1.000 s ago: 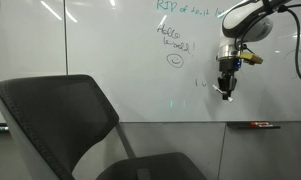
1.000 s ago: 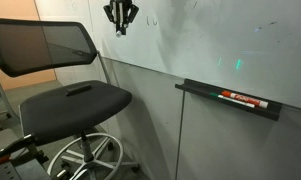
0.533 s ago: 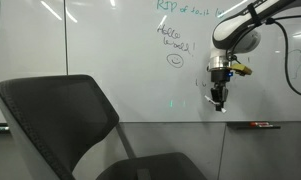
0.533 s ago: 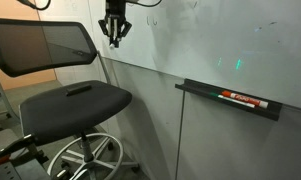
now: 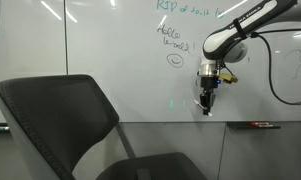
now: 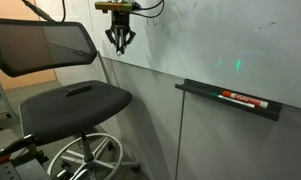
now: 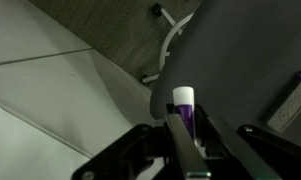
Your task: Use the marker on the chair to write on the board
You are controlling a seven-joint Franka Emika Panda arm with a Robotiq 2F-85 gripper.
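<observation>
Robot hand [image 5: 206,100] points downward, close in front of whiteboard [image 5: 100,50], below and beside green handwriting [image 5: 176,42]. Wrist view: fingers pinch marker [image 7: 184,104], pale end and purple body sticking out between them. Marker is off office chair [image 6: 78,98], carried over seat, near board. Likely reason for pose: bringing tip to board for writing; tilt toward board probably needed. Red-and-white marker [image 6: 240,98] lies on tray [image 6: 195,90], not involved.

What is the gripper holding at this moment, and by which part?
The gripper holds the marker. In the wrist view it is clamped by its purple body, and the white end sticks out beyond the grip.
</observation>
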